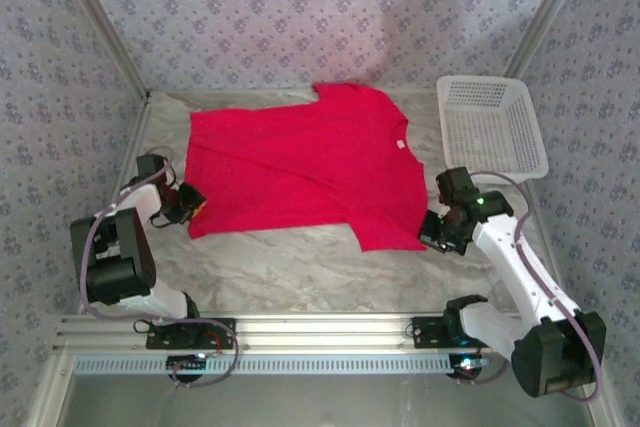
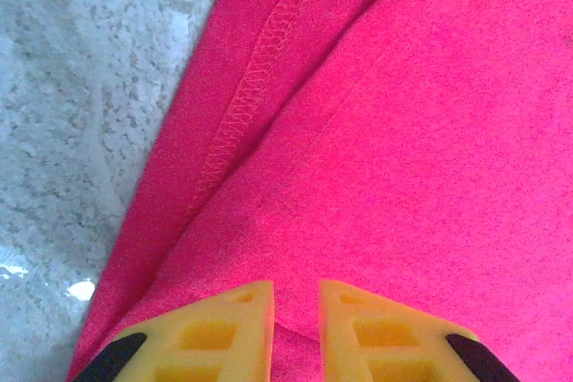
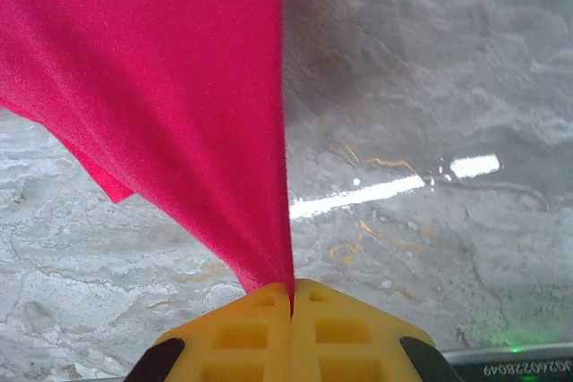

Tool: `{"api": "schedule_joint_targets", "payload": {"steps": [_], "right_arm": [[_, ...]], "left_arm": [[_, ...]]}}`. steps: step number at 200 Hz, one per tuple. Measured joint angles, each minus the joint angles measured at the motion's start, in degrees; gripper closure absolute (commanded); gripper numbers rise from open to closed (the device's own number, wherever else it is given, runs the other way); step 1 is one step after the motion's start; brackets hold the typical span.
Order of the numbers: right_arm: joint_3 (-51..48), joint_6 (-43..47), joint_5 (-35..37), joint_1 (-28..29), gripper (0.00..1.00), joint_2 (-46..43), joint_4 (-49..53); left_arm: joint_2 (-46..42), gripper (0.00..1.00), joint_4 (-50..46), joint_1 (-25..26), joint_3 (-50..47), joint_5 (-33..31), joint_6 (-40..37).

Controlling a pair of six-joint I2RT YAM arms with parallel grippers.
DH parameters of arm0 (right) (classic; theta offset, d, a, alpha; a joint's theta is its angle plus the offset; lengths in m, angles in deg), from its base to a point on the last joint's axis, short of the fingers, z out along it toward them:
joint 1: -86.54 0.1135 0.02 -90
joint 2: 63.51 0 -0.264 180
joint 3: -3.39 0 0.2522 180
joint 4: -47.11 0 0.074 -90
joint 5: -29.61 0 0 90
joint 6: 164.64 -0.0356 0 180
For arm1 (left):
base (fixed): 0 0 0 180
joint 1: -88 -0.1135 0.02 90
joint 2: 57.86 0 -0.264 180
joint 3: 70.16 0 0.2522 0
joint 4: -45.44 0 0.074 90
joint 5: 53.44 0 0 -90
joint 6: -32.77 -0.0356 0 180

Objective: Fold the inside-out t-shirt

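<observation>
The red t-shirt lies spread across the middle of the desk, mostly flat, its small white tag showing near the right side. The white basket sits off to the far right, just beside the cloth and not touching it.

Over to the right claw: it is clamped tight on a pinch of the shirt's near right edge. From the wrist, the fabric rises out of the closed fingers in a taut red sheet, with bare desk off to the side. From above, that claw sits right at the shirt's edge.

On the other side, the left claw is down over the shirt's left edge, beside a stitched hem. Its yellow fingers stand a narrow gap apart with cloth between and under them. It looks like a slim opening rather than a firm pinch.

This reads as still straightening the shirt: the right claw is about to let go of its pinch, and the cloth stays spread. The left claw likely needs to close on its edge first. Once both claws hold the cloth again, the pair should lift together and keep the cloth level. A lopsided pull could drag the whole shirt across the desk instead of straightening it.
</observation>
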Motion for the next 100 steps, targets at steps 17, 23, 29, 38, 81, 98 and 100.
{"api": "schedule_joint_targets", "payload": {"steps": [17,23,29,38,81,98,100], "right_arm": [[-1.8,-1.2,0.0,0.0,0.86,-2.0,0.4],[-2.3,-1.8,0.0,0.0,0.79,-2.3,0.4],[-2.7,-2.3,0.0,0.0,0.76,-2.3,0.4],[-3.2,-2.9,0.0,0.1,0.69,-2.3,0.3],[1.3,-4.9,4.0,2.1,0.56,-2.2,2.0],[6.8,-4.7,6.2,3.0,0.5,-1.1,1.2],[7.4,-4.9,6.3,3.1,0.5,-0.9,0.7]], "left_arm": [[-2.2,0.8,-0.9,0.0,0.0,0.1,0.0],[-3.0,0.8,-1.2,0.0,0.0,0.1,0.0],[-4.1,0.8,-1.8,0.0,0.0,0.1,0.0],[-5.6,0.8,-2.7,0.0,0.0,0.0,-0.1],[-13.6,0.79,-8.0,3.6,1.4,-1.3,-1.1],[-13.9,0.79,-9.2,6.6,4.3,-1.5,-1.3],[-13.8,0.79,-9.2,6.8,4.6,-1.4,-1.3]]}}
